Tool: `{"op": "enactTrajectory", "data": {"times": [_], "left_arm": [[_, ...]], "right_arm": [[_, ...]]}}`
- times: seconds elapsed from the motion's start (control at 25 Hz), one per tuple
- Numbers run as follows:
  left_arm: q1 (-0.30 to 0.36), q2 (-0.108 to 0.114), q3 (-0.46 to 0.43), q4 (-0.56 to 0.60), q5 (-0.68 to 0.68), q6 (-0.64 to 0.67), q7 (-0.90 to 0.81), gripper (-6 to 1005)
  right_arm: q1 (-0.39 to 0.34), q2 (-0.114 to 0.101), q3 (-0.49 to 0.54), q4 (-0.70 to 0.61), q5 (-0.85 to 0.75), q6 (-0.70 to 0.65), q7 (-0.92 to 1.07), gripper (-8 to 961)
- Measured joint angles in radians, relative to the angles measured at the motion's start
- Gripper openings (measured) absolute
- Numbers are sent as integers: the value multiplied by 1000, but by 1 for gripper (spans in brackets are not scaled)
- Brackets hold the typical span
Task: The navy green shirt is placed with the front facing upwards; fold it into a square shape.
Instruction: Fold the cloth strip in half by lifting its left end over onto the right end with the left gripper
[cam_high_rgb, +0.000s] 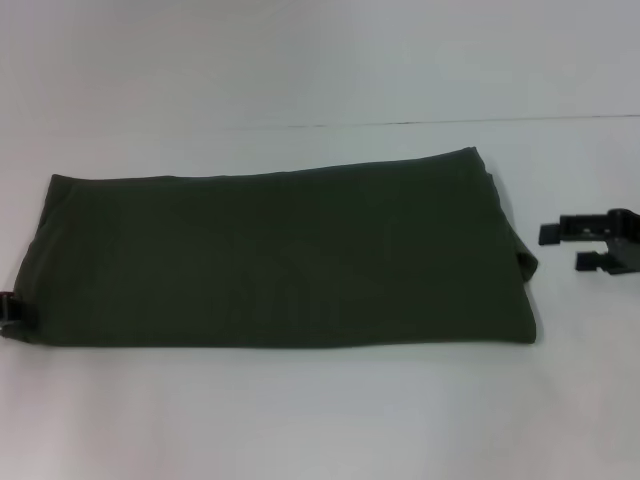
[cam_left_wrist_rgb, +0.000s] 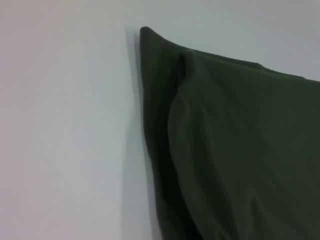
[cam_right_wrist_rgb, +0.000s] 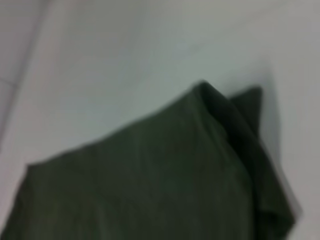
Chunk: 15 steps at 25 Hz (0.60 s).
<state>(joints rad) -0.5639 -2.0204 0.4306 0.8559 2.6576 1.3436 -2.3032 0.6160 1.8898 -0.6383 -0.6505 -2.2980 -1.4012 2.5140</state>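
Lying flat across the white table (cam_high_rgb: 320, 420), the navy green shirt (cam_high_rgb: 280, 255) is already folded into a long band, lettering hidden. The right gripper (cam_high_rgb: 562, 247) hovers just beside its right end, fingers spread, holding nothing. The left gripper (cam_high_rgb: 12, 308) sits at the band's left edge; whether it pinches cloth I cannot tell. Folding well probably means catching every layer at both corners and carrying one end squarely over the other.

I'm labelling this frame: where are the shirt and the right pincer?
navy green shirt (cam_high_rgb: 280, 260), head view, middle of the folded cloth.
right pincer (cam_high_rgb: 568, 246), head view, gap between its open fingers, beside the shirt's right edge.
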Motion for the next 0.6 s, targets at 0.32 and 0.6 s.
{"op": "enactTrajectory", "data": {"times": [0.32,0.6], "left_arm": [[0,1,0,-2,-2,1,1,27],[1,0,2,-3,-2,3,2,27]], "right_arm": [[93,4,-51,-7,-194,-68,125,895],[123,28,-96,17,-206,-41,135,878]]}}
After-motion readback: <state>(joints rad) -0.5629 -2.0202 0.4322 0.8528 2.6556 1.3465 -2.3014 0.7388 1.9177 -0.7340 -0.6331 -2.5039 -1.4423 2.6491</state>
